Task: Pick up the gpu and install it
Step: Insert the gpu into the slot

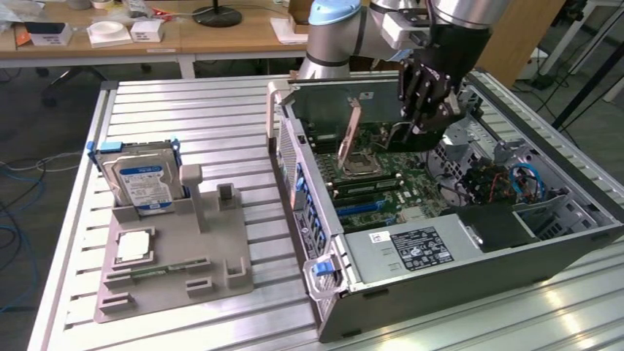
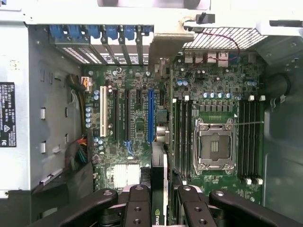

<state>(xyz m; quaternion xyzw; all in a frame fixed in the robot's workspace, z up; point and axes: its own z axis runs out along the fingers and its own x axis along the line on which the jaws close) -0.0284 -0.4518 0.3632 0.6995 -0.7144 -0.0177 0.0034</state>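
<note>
Hand (image 1: 426, 135) (image 2: 161, 210) of the one arm hung inside the single open computer case (image 1: 546, 241), which lay on its side on the slatted metal worktop (image 1: 195, 110). Its fingers (image 2: 137, 208) were pinched on the black edge of the one gpu (image 1: 349, 131) (image 2: 157, 187). The card stood on edge and tilted over the motherboard (image 2: 137, 80), just beside the one blue slot (image 2: 150, 116), its bracket end towards the slotted rear wall. I could not tell whether it touched the board. The case also held one white slot (image 2: 102, 111), one bare processor socket (image 2: 214, 144) and a labelled power supply (image 1: 419, 245). Towards the exterior view's left, well apart from the case, one grey holder (image 1: 219, 274) carried one hard drive (image 1: 145, 181) standing upright and one square chip (image 1: 137, 245) lying flat.
</note>
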